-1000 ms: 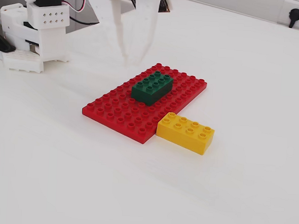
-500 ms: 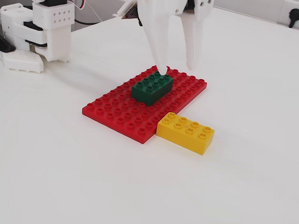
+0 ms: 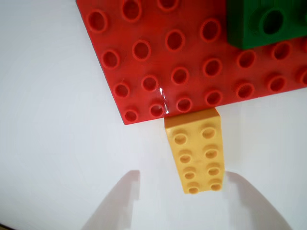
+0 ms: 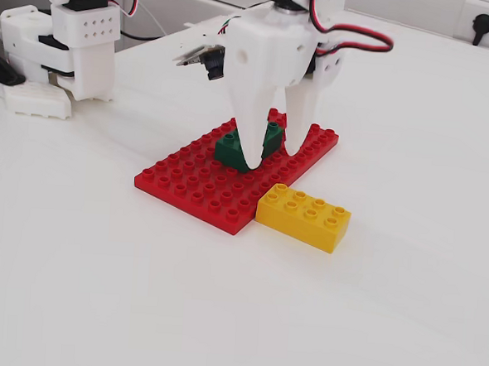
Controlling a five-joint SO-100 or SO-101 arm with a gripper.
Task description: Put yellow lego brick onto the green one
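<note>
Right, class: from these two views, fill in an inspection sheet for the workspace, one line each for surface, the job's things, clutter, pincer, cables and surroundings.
Surface: white table, bare around the bricks.
Job's things: yellow lego brick lies on the table against the red baseplate; green brick sits on the baseplate, partly hidden by the arm.
Clutter: nothing seen.
Pincer: pincer open, tips low over the baseplate near the green brick, holding nothing.
Cables: red and black wires loop at the arm's wrist.
Surroundings: white arm base at the back left; wall socket at the top right.
</note>
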